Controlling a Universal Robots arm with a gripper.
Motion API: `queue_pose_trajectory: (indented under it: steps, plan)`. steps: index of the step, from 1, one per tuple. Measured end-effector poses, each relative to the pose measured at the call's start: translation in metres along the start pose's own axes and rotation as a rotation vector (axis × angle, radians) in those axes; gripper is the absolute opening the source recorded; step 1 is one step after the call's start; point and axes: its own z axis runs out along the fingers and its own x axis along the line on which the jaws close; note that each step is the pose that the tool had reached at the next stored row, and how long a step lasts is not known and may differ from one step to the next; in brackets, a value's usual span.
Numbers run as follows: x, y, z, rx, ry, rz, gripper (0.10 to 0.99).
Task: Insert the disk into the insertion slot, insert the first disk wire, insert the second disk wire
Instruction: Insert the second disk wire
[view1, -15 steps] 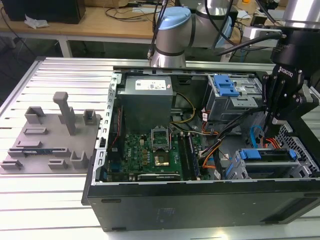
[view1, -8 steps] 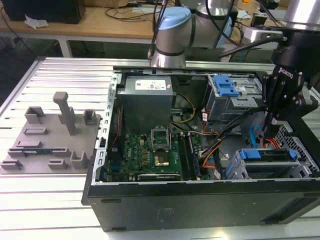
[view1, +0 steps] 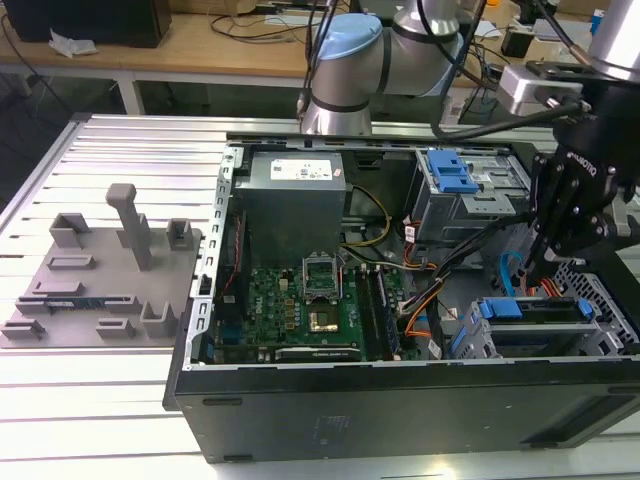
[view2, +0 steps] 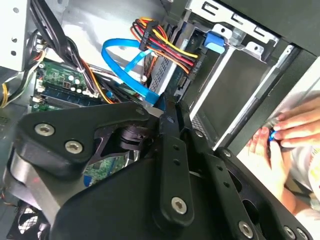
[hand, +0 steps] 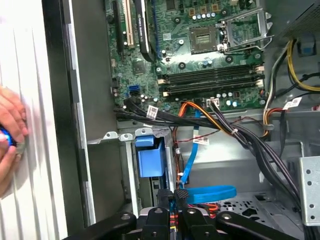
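Pinching what looks like the blue wire's (hand: 212, 192) connector, the gripper (hand: 175, 196) hangs beside the insertion slot (view1: 540, 325), where the disk (view1: 530, 309) already sits; seating it well calls for square alignment and gentle pressure.

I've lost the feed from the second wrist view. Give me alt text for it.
The black gripper sits closed on the end of a flat blue cable, just short of the rear of the disk seated in the grey insertion slot. A red, yellow and black wire bundle runs to the disk, and a person's hand rests outside the case.
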Motion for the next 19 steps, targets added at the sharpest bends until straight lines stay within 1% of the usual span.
queue_pose_trajectory:
  steps: [2,4,5,6,7,9,10,12,13,14,19]
  plan:
    - [0.0033,-0.0014,0.0005,-0.002,-0.0181,0.0,0.161]
    - [0.0049,-0.004,0.0007,-0.003,-0.0328,0.0,0.161]
    - [0.0056,-0.0057,0.0008,-0.005,-0.0424,0.0,0.161]
    - [0.0066,-0.0087,0.001,-0.006,-0.06,-0.001,0.161]
    - [0.008,-0.0107,0.0012,-0.008,-0.0757,-0.001,0.161]
    - [0.0183,-0.0122,0.0034,-0.012,-0.1129,-0.001,0.161]
    - [0.0222,-0.0126,0.0044,-0.013,-0.1242,-0.001,0.161]
    - [0.0285,-0.0133,0.0064,-0.015,-0.1423,-0.001,0.161]
    - [0.0292,-0.0134,0.0071,-0.015,-0.145,-0.001,0.161]
    - [0.0295,-0.0134,0.0075,-0.016,-0.146,-0.001,0.161]
    - [0.0297,-0.0134,0.0075,-0.016,-0.146,-0.001,0.161]
